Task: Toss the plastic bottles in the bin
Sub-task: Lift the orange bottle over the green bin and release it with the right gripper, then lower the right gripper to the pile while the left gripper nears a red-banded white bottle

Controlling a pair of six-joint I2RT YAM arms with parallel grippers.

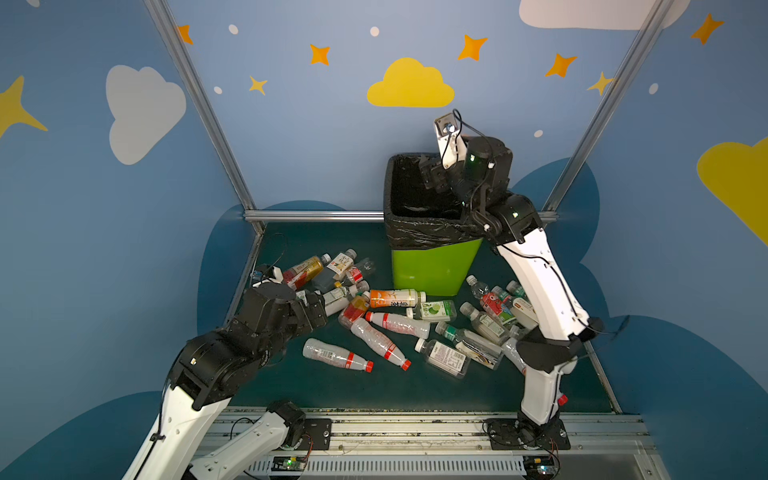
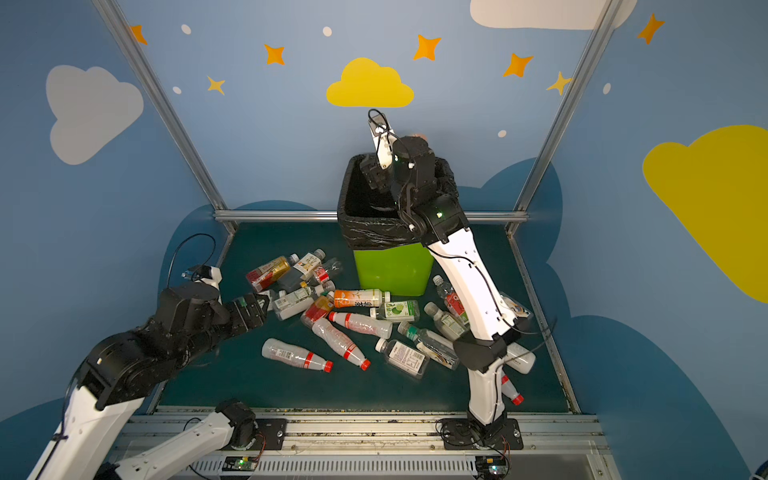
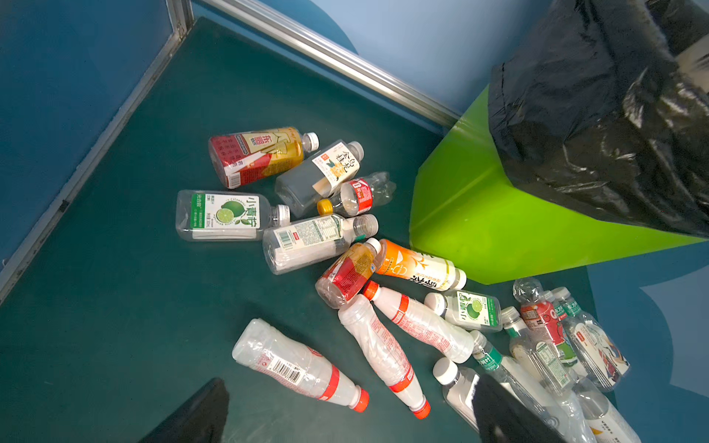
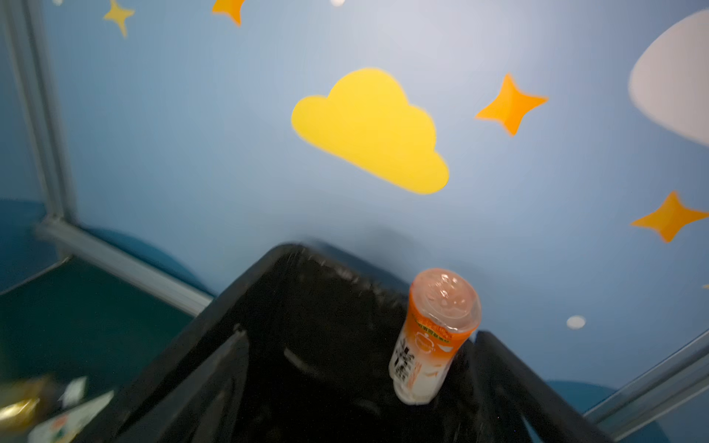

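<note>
The right gripper [image 4: 360,345] has its jaws spread, with the orange bottle [image 4: 433,337] seemingly loose between them, base up, pointing into the bin [image 4: 307,261] beneath.

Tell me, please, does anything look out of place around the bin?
Yes: an orange-labelled bottle stands base-up at the rim of the bin, beside the open right gripper; whether it will fall inside is unclear.

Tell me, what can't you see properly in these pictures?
- Bottom of the bin: in both top views the dark black bag and the right gripper hide what lies inside.
- Orange bottle: the right wrist view is blurred, so its label is unreadable, and whether it touches a finger is unclear.
- Bottles beneath the right arm: partly covered in both top views.
</note>
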